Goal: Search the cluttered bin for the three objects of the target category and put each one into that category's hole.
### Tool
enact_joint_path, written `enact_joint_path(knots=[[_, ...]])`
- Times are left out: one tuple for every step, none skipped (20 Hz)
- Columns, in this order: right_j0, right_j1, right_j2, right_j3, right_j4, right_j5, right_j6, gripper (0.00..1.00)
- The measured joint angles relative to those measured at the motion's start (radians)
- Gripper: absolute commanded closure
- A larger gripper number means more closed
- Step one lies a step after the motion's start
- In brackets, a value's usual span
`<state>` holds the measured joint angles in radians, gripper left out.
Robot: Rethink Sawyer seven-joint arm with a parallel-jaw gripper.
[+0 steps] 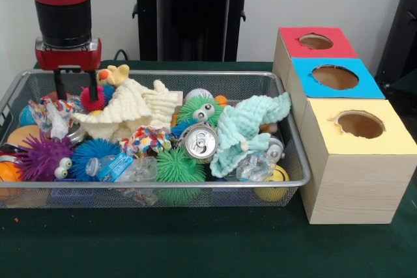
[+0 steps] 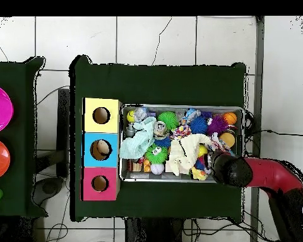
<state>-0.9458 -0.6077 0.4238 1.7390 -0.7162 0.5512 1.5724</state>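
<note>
The silver wire-mesh bin (image 1: 287,183) is packed with clutter; it also shows in the overhead view (image 2: 179,106). My gripper (image 1: 70,91) hangs over the bin's far left corner, fingers (image 1: 58,86) apart and dipped into the clutter, holding nothing I can see. A yellow plush with orange (image 1: 115,74) sits just right of it against the far rim. The brown and tiger-striped plush animals are hidden. The red-topped hole (image 1: 316,41) is on the farthest box right of the bin (image 2: 100,183). In the overhead view my arm (image 2: 236,170) covers the gripper.
Blue-topped (image 1: 335,77) and yellow-topped (image 1: 359,124) holes sit nearer the camera. In the bin: cream cloth (image 1: 133,105), mint cloth (image 1: 244,131), a can (image 1: 199,141), green (image 1: 179,167), purple (image 1: 42,157) and blue (image 1: 91,151) spiky balls, a rope toy (image 1: 146,139), plastic bottles (image 1: 127,168).
</note>
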Motion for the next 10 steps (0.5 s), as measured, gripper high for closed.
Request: enact_joint_path(knots=[[-0.003,-0.001,0.001,0.001,0.000,0.000,0.000,0.00],[-0.007,-0.003,0.002,0.003,0.000,0.000,0.000,0.00],[-0.009,-0.005,0.002,0.006,0.000,0.000,0.000,0.00],[-0.012,-0.007,0.003,0.008,0.000,0.000,0.000,0.00],[-0.012,-0.010,0.003,0.012,0.000,-0.001,0.000,0.00],[-0.013,-0.013,0.003,0.015,0.000,-0.003,0.000,0.00],[-0.013,-0.018,0.003,0.023,0.000,-0.006,0.000,0.00],[-0.013,-0.022,0.003,0.029,0.000,-0.009,0.000,0.00],[-0.013,-0.031,0.003,0.042,-0.004,-0.019,0.000,0.00],[-0.013,-0.036,0.003,0.050,-0.008,-0.025,0.000,0.00]])
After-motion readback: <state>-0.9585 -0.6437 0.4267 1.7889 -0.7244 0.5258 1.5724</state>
